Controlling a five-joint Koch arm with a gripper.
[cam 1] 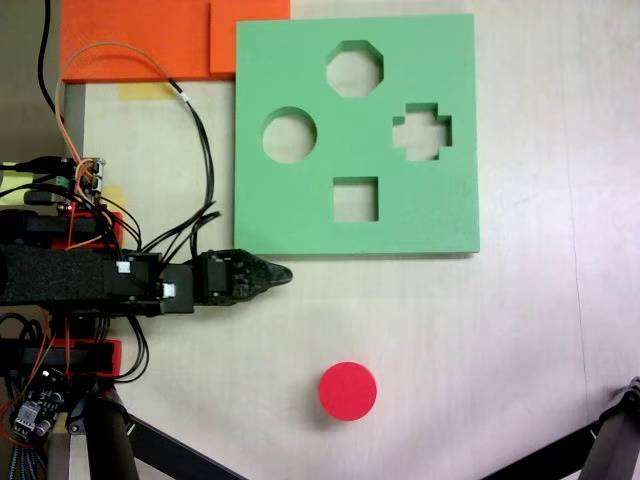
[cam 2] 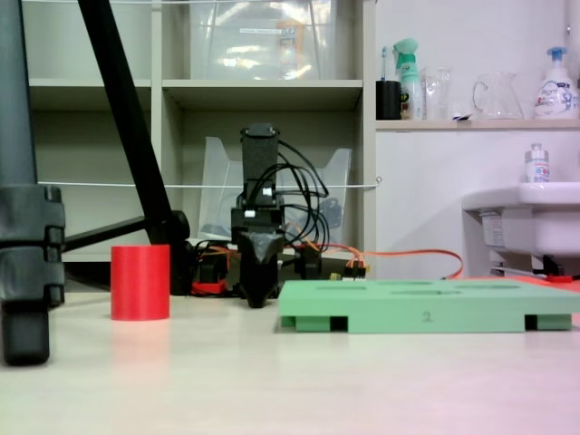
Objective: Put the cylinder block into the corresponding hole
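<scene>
- The gripper (cam 1: 283, 276) lay low over the table (cam 1: 480, 330), reaching in from the left edge of the top-down fixed view; its jaws were pressed together into a single dark point and held nothing.
- In the low fixed view the gripper (cam 2: 257, 294) pointed down, its tip at or just above the table surface; contact could not be told.
- The gripper tip sat just off the near-left corner of the green foam board (cam 1: 300, 215), not touching it.
- The cylinder block (cam 1: 348, 391) stood upright on the table near the bottom edge of the top-down view, well apart from the board and the gripper.
- The circular hole (cam 1: 289, 136) was on the board's left side, empty, beside the octagonal cutout (cam 1: 355, 69), the cross cutout (cam 1: 422, 131) and the square cutout (cam 1: 356, 199).
- An orange foam sheet (cam 1: 140, 40) lay at the table's top-left corner, touching the board.
</scene>
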